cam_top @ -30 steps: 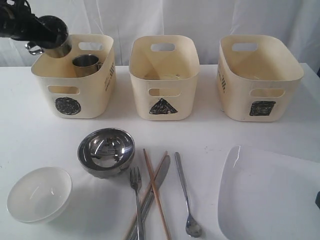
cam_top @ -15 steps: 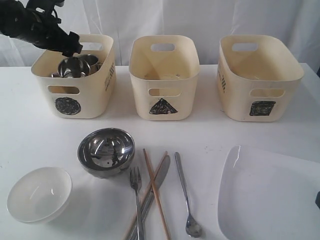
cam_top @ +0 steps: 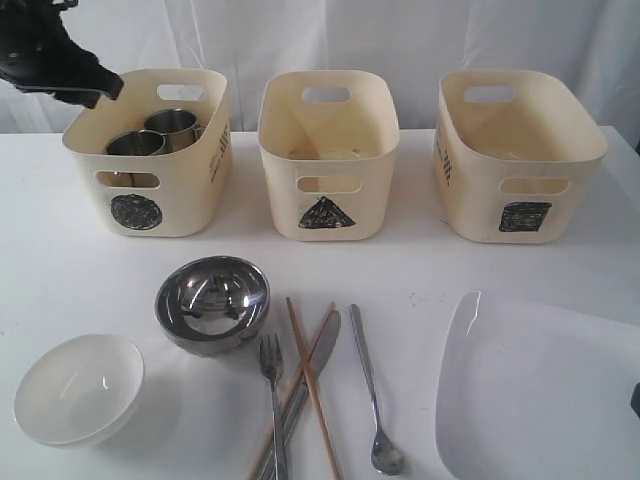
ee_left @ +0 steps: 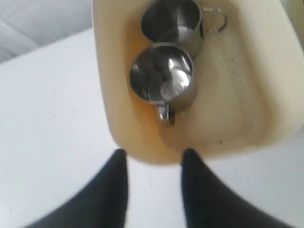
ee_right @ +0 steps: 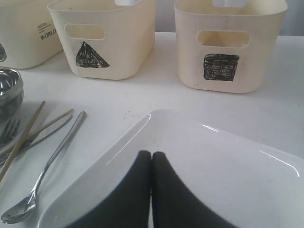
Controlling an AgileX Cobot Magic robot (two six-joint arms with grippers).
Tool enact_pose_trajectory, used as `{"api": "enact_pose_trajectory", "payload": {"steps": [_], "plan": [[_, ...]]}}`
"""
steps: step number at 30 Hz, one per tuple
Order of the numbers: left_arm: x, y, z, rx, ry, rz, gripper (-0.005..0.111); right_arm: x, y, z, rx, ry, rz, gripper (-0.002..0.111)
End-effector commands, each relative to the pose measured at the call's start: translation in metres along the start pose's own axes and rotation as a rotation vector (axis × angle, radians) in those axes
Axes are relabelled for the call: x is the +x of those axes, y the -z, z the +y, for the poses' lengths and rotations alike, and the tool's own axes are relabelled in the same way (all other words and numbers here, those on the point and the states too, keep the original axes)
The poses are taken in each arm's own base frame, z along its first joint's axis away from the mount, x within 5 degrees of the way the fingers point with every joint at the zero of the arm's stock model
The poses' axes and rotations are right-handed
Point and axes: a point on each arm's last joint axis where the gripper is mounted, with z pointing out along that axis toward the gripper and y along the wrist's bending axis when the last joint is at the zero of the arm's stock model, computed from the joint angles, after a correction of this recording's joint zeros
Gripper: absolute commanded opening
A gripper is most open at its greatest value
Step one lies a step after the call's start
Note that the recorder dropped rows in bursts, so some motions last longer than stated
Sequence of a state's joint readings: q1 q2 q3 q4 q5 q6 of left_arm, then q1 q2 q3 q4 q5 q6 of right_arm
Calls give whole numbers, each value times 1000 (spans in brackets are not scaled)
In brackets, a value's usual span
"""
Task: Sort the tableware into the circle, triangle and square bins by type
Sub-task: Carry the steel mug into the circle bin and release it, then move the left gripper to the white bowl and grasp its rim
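Two steel handled mugs [cam_top: 136, 144] [ee_left: 164, 77] stand in the circle bin [cam_top: 150, 150]. My left gripper [cam_top: 100, 90] [ee_left: 153, 154] hovers open and empty just above that bin's back left rim. On the table in front lie the shiny steel bowl [cam_top: 212, 302], small white bowl [cam_top: 78, 387], fork [cam_top: 273, 400], knife [cam_top: 310, 370], chopsticks [cam_top: 314, 385] and long spoon [cam_top: 375, 395] [ee_right: 45, 171]. The large white plate [cam_top: 540, 390] [ee_right: 199, 161] sits front right. My right gripper [ee_right: 151, 154] is shut with nothing in it, over the plate. It is out of the exterior view.
The triangle bin [cam_top: 328, 150] [ee_right: 104, 38] and the square bin [cam_top: 515, 150] [ee_right: 228, 42] stand in a row to the right of the circle bin. A white curtain [cam_top: 400, 40] hangs behind the bins.
The left gripper lowered a steel mug into the circle bin, let it go, and rose back to the left. The right arm has not moved.
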State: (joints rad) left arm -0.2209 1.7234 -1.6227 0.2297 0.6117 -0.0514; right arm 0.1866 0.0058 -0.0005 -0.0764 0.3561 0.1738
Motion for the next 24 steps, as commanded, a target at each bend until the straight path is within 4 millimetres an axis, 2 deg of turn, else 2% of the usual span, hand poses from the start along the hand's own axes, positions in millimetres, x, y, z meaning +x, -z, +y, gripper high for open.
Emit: {"api": "enact_pose_trajectory", "payload": {"steps": [1,5,10,12,19,22,24], "plan": [[17,35,-5,84,52,192,1,-1,0,0,-6,-5,-18,0],[38,35,-16,185,79,400,2,-1,0,0,-6,-5,-18,0],[78,22,-34,312,52,632,2,-1,0,0,-6,-5,-18,0],[91,21,-40,366,30,674,2,-1,0,0,-6,-5,-18,0],[128,28,-46,346,22,640,2,-1,0,0,-6,-5,-18,0],[142,23,-49,341,32,612,3,-1,0,0,-6,-5,-18,0],[150,17,-52,347,30,596,8,-1,0,0,-6,-5,-18,0]]}}
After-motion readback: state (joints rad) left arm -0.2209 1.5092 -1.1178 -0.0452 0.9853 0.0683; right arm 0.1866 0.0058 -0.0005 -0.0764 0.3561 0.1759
